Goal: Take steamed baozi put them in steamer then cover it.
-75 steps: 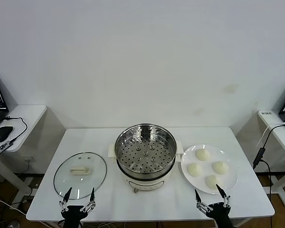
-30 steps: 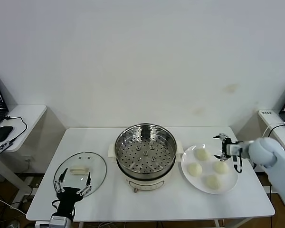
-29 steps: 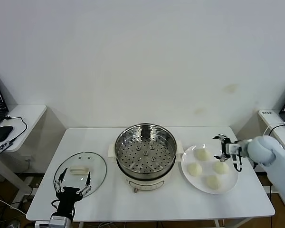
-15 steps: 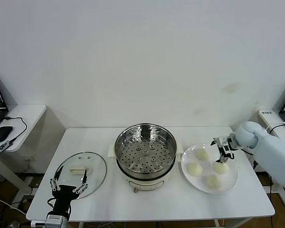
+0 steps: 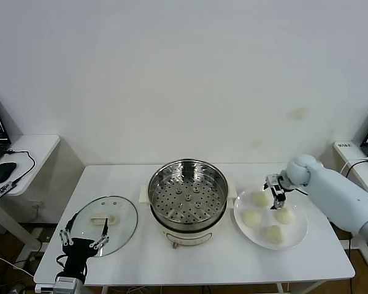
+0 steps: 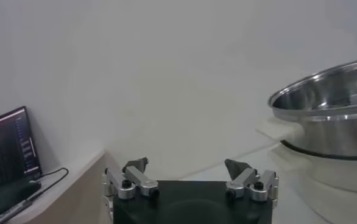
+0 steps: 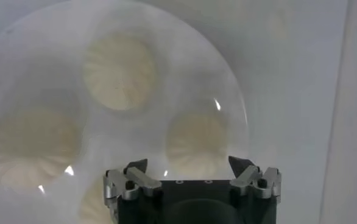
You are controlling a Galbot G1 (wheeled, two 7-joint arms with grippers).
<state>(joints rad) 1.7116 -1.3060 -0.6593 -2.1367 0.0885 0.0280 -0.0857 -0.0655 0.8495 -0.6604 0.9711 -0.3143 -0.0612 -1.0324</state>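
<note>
Several cream-white steamed baozi lie on a white plate (image 5: pixel 297 236) to the right of the steamer (image 5: pixel 187 199), among them a rear bun (image 5: pixel 261 198) and one further right (image 5: pixel 285 215). My right gripper (image 5: pixel 275 187) hovers open over the plate's rear, just above these two. In the right wrist view its jaws (image 7: pixel 187 167) stand wide apart, with one baozi (image 7: pixel 198 143) below and between them and others (image 7: pixel 119 70) beyond. The steamer is empty, showing its perforated tray. The glass cover (image 5: pixel 104 223) lies flat to its left. My left gripper (image 5: pixel 83 236) is open at the cover's front edge.
Side desks stand at both ends, the left one (image 5: pixel 24 150) carrying a mouse and a laptop. In the left wrist view, the steamer's steel wall (image 6: pixel 331 115) shows off to one side of the open jaws (image 6: pixel 187 167). The table's front edge (image 5: pixel 190 283) lies close to the left gripper.
My right gripper has swung toward the back of the plate, dropping closer to the buns. My left gripper has drifted slightly left near the cover.
</note>
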